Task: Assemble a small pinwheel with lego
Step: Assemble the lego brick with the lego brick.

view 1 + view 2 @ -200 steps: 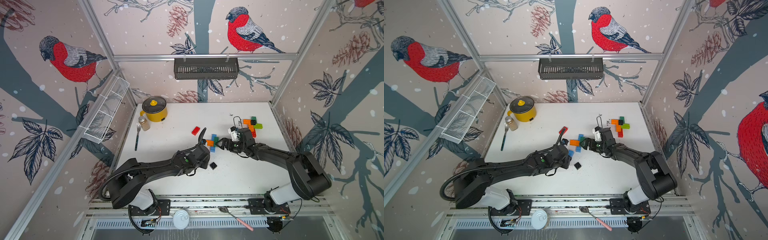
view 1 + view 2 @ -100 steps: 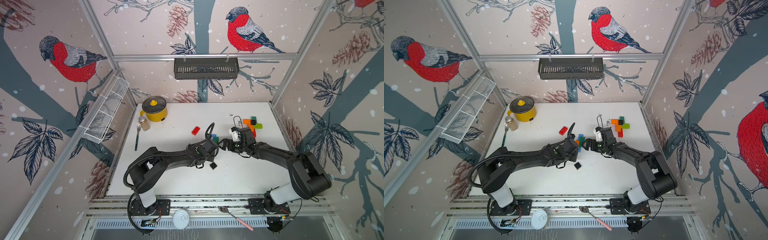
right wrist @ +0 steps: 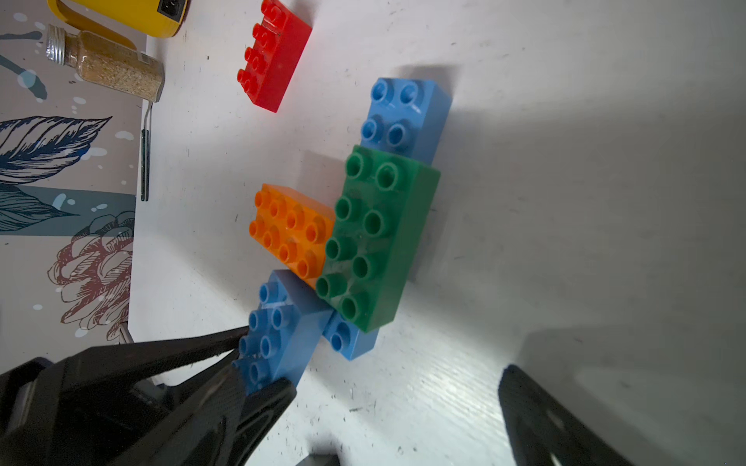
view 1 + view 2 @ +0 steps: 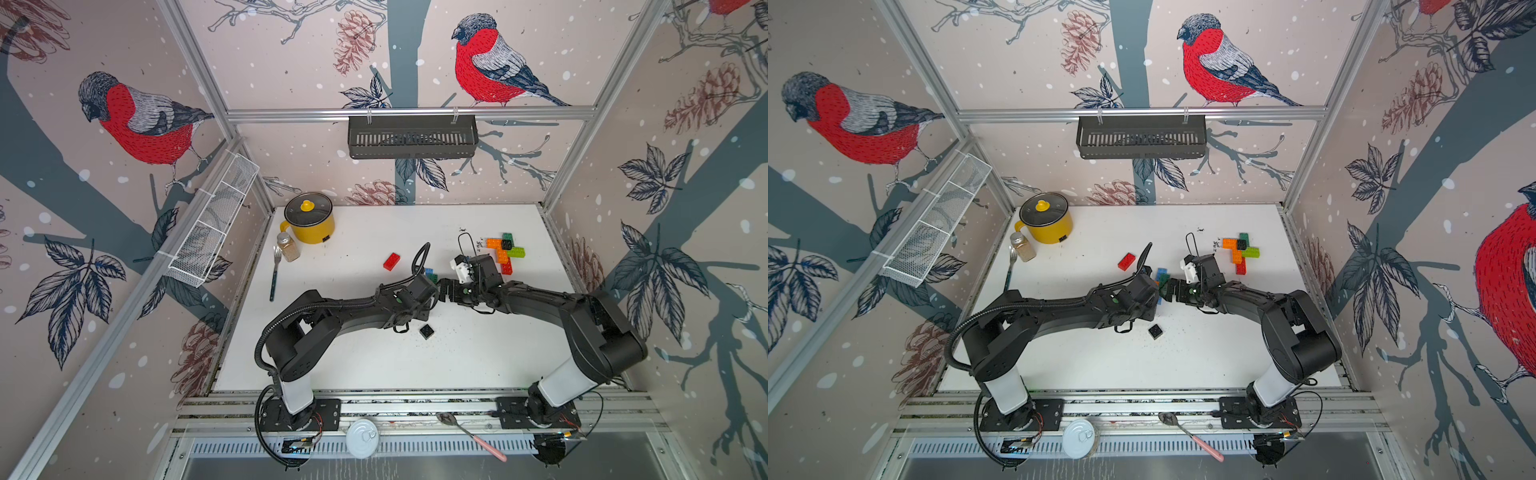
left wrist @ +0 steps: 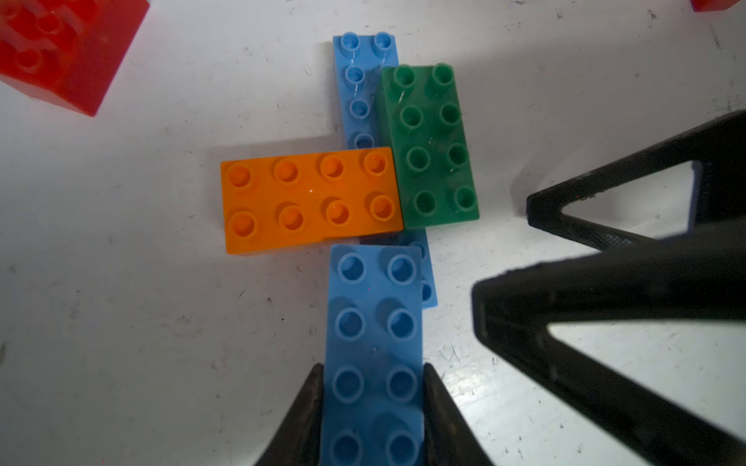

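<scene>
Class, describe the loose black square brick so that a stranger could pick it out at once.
On the white table, follow the left arm to its wrist. Just beside the wrist, toward the arms' bases, a small black square brick lies alone. The other black square sits inside a coloured cross of bricks farther back.

White table (image 4: 374,365) w/ yellow pot (image 4: 309,218), spice jar (image 4: 288,246), fork (image 4: 273,278), red brick (image 4: 391,261), black sq. brick (image 4: 427,331), orange-lime cluster (image 4: 494,243), blue-green cluster (image 5: 430,145).

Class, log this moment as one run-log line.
left hand: shut on blue brick | right hand: open, empty | blue brick: beside orange brick
</scene>
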### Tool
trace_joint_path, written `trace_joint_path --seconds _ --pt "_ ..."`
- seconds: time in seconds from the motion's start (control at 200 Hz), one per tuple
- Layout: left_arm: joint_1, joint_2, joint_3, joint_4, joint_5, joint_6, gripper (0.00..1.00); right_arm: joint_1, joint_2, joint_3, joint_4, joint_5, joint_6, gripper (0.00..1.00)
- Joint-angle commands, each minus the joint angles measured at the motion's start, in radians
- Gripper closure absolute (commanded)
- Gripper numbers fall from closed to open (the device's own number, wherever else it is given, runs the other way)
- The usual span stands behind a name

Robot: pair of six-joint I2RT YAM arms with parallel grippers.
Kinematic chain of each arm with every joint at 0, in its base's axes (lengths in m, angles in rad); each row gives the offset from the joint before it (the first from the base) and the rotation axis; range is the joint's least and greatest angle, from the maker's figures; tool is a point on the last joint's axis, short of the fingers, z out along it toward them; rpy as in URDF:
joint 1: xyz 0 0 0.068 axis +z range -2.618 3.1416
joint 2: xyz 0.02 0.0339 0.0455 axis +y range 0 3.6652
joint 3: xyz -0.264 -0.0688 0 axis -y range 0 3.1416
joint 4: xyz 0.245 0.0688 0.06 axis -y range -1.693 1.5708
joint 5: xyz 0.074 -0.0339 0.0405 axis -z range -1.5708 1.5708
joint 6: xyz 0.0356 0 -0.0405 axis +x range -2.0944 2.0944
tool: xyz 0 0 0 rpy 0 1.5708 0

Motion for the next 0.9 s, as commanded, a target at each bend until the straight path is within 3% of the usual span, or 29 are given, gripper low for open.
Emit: trace_joint_path --seconds 0.0,0.895 --pt "0.001 0.009 0.004 0.004 -0.012 -0.005 0.83 0.004 0.012 0.016 0.018 0.014 -0.002 0.01" --pt "0.002 0.044 0.042 -0.047 -0.040 -0.049 0.84 0.038 0.090 0.056 -0.044 0.146 -0.018 0.01"
